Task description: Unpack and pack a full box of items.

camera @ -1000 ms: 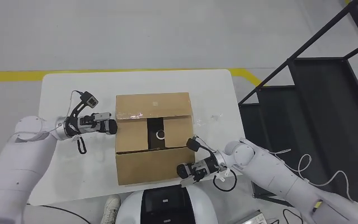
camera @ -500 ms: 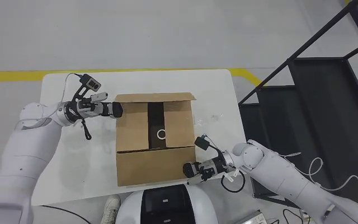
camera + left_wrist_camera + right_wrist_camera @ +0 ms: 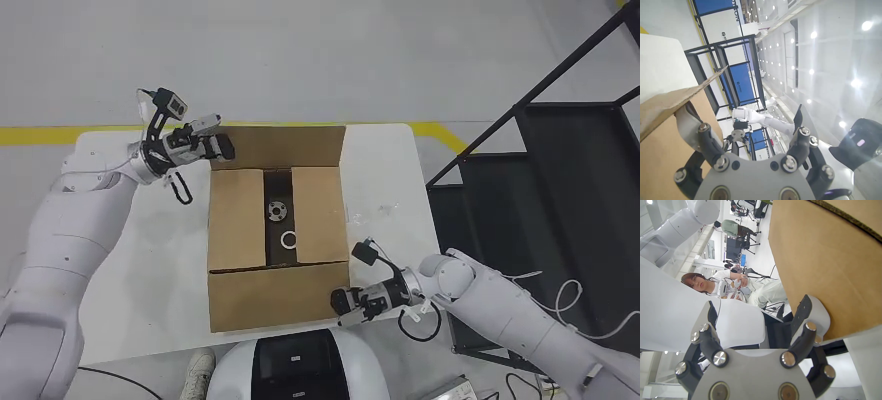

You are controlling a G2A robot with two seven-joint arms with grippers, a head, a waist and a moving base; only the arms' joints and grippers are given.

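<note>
A brown cardboard box (image 3: 238, 220) stands mid-table. Its far flap (image 3: 285, 148) is raised and its near flap (image 3: 270, 295) hangs outward. Between the two side flaps a dark gap shows a dark round part (image 3: 274, 210) and a white ring (image 3: 288, 240). My left gripper (image 3: 222, 147) is open at the far flap's left corner. In the left wrist view, one finger of the left gripper (image 3: 744, 113) lies against the cardboard (image 3: 668, 142). My right gripper (image 3: 343, 300) is open over the near flap's right corner. One finger of the right gripper (image 3: 758, 303) touches the flap (image 3: 819, 256).
The white table (image 3: 150, 290) has bare room to the left and right of the box. A black metal staircase (image 3: 540, 170) stands close to the table's right side. A yellow floor line (image 3: 40, 133) runs behind the table.
My left gripper has moved toward the table's far edge and swung the far flap up off the box top, so more of the inside shows. The right gripper has shifted slightly to the right, over the near flap.
</note>
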